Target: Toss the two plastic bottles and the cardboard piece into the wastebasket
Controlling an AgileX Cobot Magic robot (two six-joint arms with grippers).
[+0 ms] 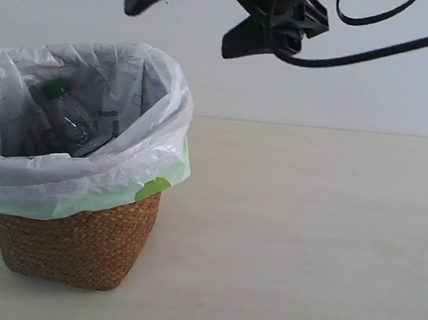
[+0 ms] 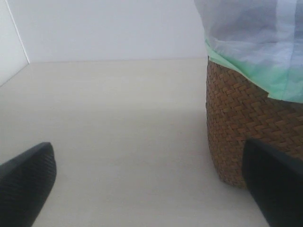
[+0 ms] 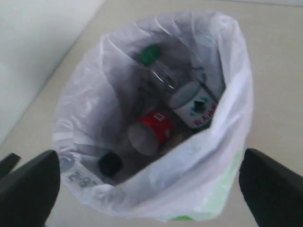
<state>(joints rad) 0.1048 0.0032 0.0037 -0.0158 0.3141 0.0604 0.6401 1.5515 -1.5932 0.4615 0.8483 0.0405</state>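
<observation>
Disposal looks all but finished, to my eye. My left gripper (image 2: 151,187) hovers above the table (image 1: 305,241), just beside the wastebasket (image 1: 71,244), fingers spread wide and holding nothing. That one wastebasket stands at the left of the scene. Inside its bag (image 1: 119,172) I count two bottles lying against each other: the smaller bottle (image 3: 191,101), green-capped, and the larger bottle (image 3: 149,130), black-capped with a red label. My right gripper (image 3: 150,187) hangs above the rim, jaws parted and empty. Of the cardboard piece I count none for certain; a pale patch beneath the bottles may be it. The next move calls for checking that, then lifting clear without snagging the bag.
</observation>
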